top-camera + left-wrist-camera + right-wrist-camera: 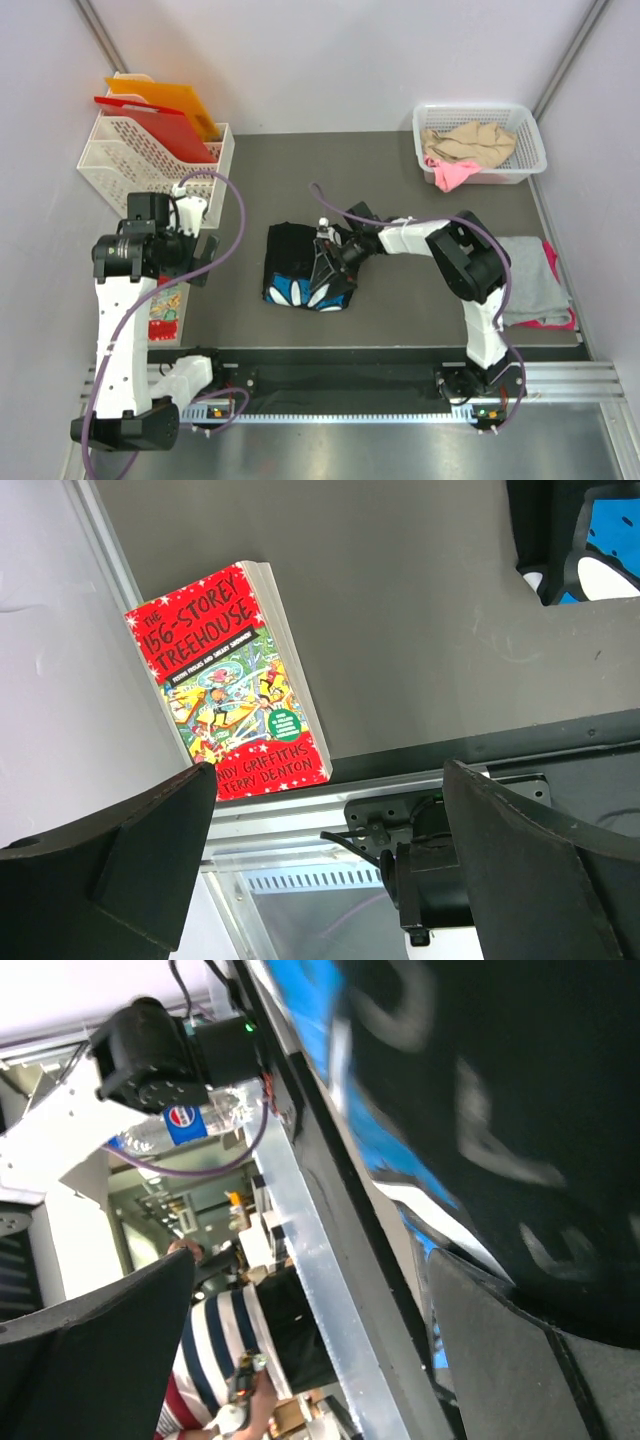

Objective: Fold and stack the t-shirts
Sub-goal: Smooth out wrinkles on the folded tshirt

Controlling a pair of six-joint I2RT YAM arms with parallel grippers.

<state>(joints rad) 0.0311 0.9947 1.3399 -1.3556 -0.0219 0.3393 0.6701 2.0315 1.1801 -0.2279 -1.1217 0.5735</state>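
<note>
Folding step: the black shirt (303, 268) looks part-folded into a rough square, with its daisy print showing along the near edge. It is not yet stacked.
Black shirt, place: it lies flat at mid-table (400, 170), well apart from the other shirts.
Right jaws: spread wide and gripping nothing. They sit low over the black shirt's near part, tilted towards it.
Shirt against right jaws: in the right wrist view the cloth (520, 1110) fills the side beyond one finger (500, 1350). The gap between the fingers shows the table's near rail and the room beyond it, so the shirt lies beside the jaws, not between them. Whether that finger touches the cloth cannot be told.
Why so placed: probably moving to pinch the shirt for a further fold.
Left jaws: spread wide and empty, raised over the left of the table and well apart from the black shirt. Only a corner of the shirt (590, 540) shows at the edge of the left wrist view.
Grey shirt (530, 275): it lies flat at the near right, with a magenta shirt (545, 323) peeking out under its near edge. This is likely the stack.
Basket (478, 108): it stands at the far right, holding a crumpled beige shirt (470, 145) and a pink shirt (450, 175), both apparently waiting their turn.
Book (235, 680): it lies at the near left, below the left jaws, and has no part in the job.
Rack (130, 150): it stands at the far left and holds the folders (165, 115).
</note>
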